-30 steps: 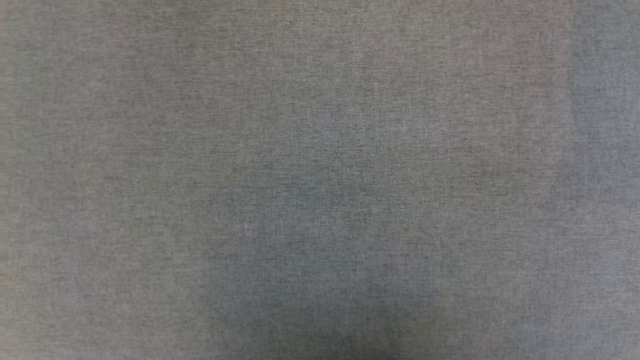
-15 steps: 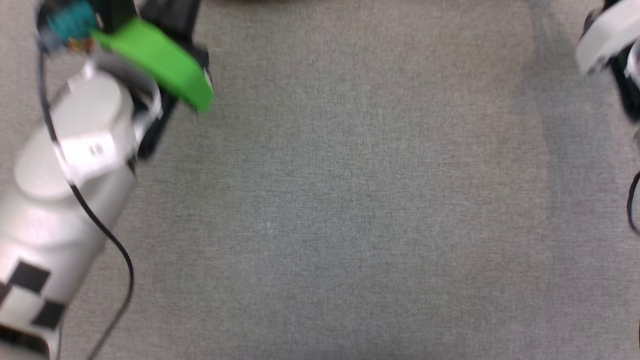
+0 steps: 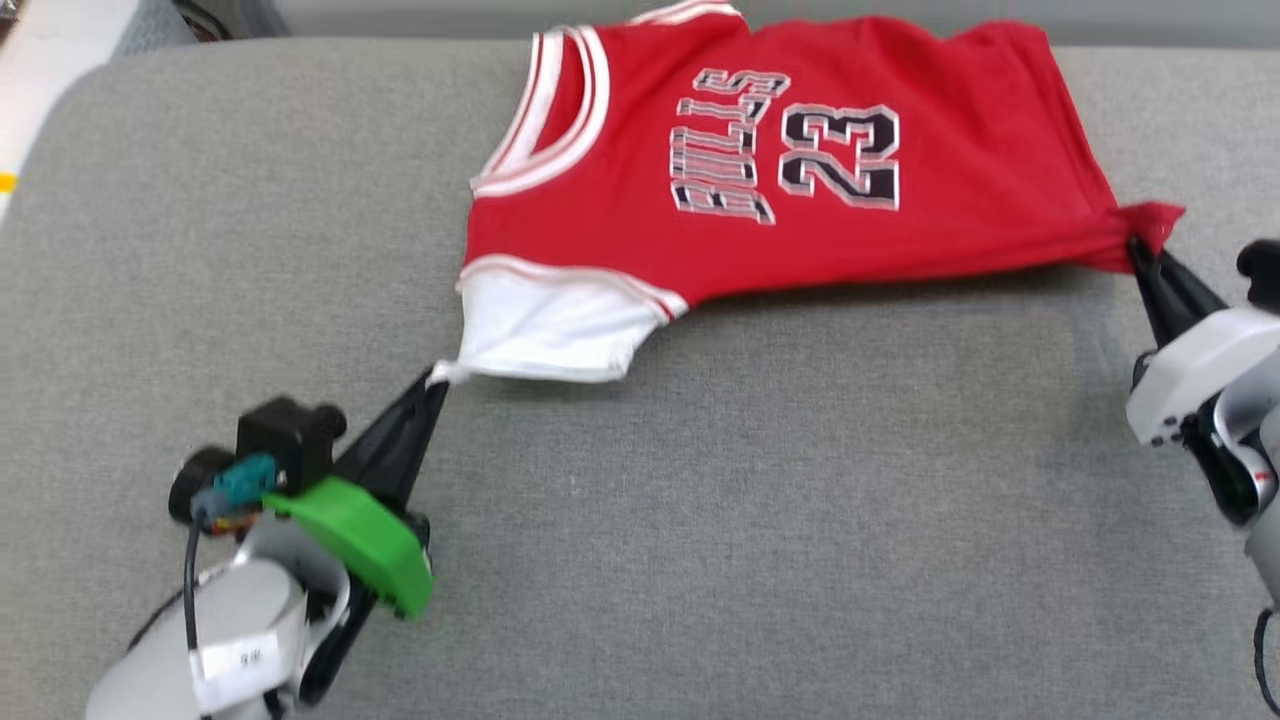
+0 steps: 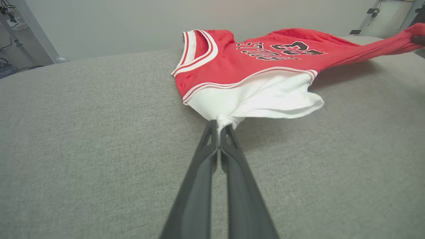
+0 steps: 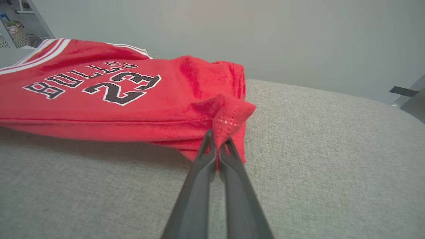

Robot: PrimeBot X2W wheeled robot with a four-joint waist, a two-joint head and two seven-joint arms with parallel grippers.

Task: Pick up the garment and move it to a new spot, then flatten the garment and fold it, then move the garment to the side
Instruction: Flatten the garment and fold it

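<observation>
The garment [image 3: 780,170], a red jersey with white sleeves and black "BULLS 23" lettering, is stretched across the far part of a grey cushioned surface [image 3: 700,520]. My left gripper [image 3: 436,381] is shut on the tip of the white sleeve [image 4: 262,99], pinching it at the left gripper's tips [image 4: 219,127]. My right gripper [image 3: 1136,245] is shut on the red hem corner [image 5: 229,116], clamped at the right gripper's tips [image 5: 217,136]. The near edge of the garment [image 5: 99,109] hangs slightly off the surface between the two grips.
The grey cushioned surface extends wide toward me in front of the garment. Its rounded left edge [image 3: 40,140] drops to a pale floor. A plain wall [image 5: 232,33] rises behind the far edge, with a shelf unit [image 5: 16,23] at the left of the right wrist view.
The head camera has swung up from bare grey surface to both arms and the garment. Earlier frames show no garment, so any movement of it cannot be judged.
</observation>
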